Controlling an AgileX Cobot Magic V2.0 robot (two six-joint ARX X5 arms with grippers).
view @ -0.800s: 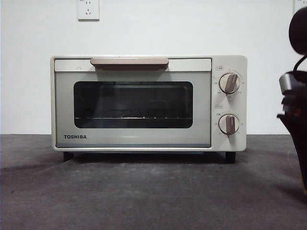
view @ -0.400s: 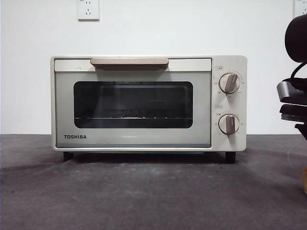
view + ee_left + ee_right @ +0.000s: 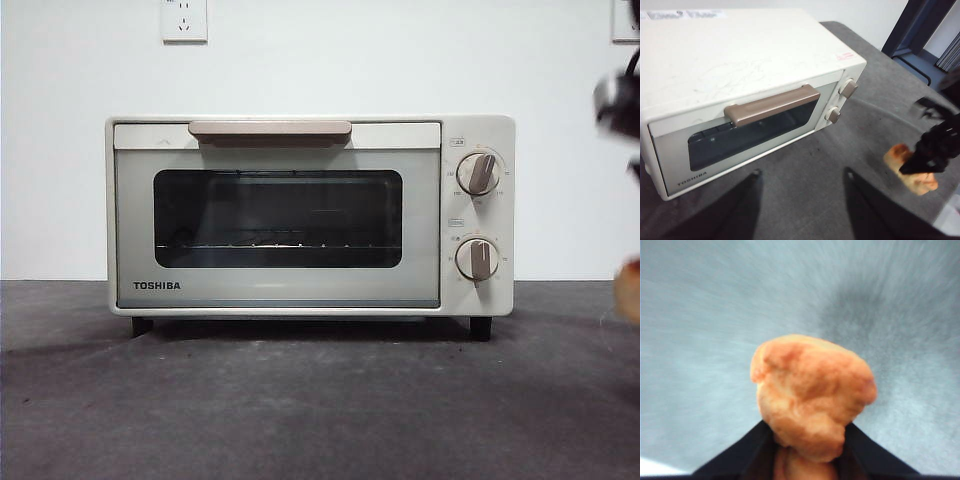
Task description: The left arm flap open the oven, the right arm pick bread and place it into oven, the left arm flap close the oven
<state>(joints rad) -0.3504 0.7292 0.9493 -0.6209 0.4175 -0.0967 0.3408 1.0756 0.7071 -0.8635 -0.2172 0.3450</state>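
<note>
The cream-white oven [image 3: 300, 215] stands on the table with its glass door shut, and its beige handle [image 3: 771, 104] lies along the door's top edge. My left gripper [image 3: 802, 174] hovers open over the mat in front of the door and holds nothing. The golden-orange bread [image 3: 812, 395] sits between the jaws of my right gripper [image 3: 806, 424], which is shut on it. In the left wrist view the bread [image 3: 910, 167] hangs in the right gripper [image 3: 932, 150], off to the knob side of the oven. In the front view the bread [image 3: 630, 288] is a blur at the right edge.
Dark grey matting [image 3: 300, 400] covers the table in front of the oven. A white wall with a socket [image 3: 184, 20] stands behind it. Two round knobs [image 3: 478, 172] sit on the oven's right panel. A dark door frame [image 3: 920, 25] stands beyond the table.
At the right edge of the front view, the right arm has risen and the bread has come up with it. The oven door has stayed shut.
</note>
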